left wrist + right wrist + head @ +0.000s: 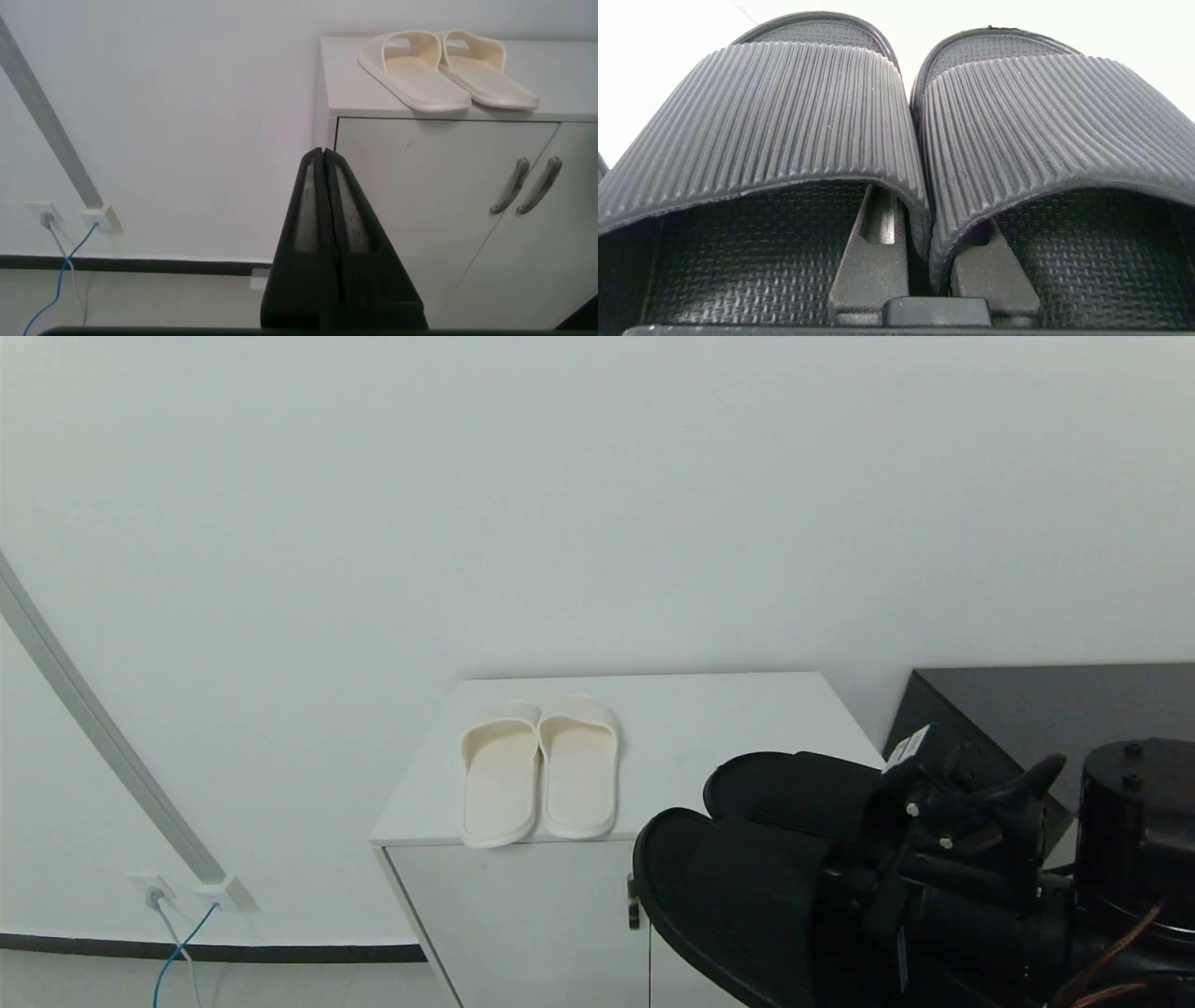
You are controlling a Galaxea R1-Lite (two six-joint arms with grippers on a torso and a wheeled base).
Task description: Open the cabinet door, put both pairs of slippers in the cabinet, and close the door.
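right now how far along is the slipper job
Nothing is stored yet: the white cabinet's doors look shut. In hand: the right gripper clamps the black ribbed rubber slippers. To do: open a door, put those in, then the cream foam slippers lying on the cabinet top, and close it. The left gripper is shut, empty.

Bare office or test room: plain white wall [597, 504], surface cable trunking [93, 728] down to sockets [154, 889], flat-pack white cabinet [523, 915], dark skirting [233, 952].

plain cream slippers [540, 770]; a white cabinet [728, 719] with grey handles [528, 184]; black slippers [785, 121], straps ribbed, footbeds finely cross-hatched; a blue cable [177, 954].
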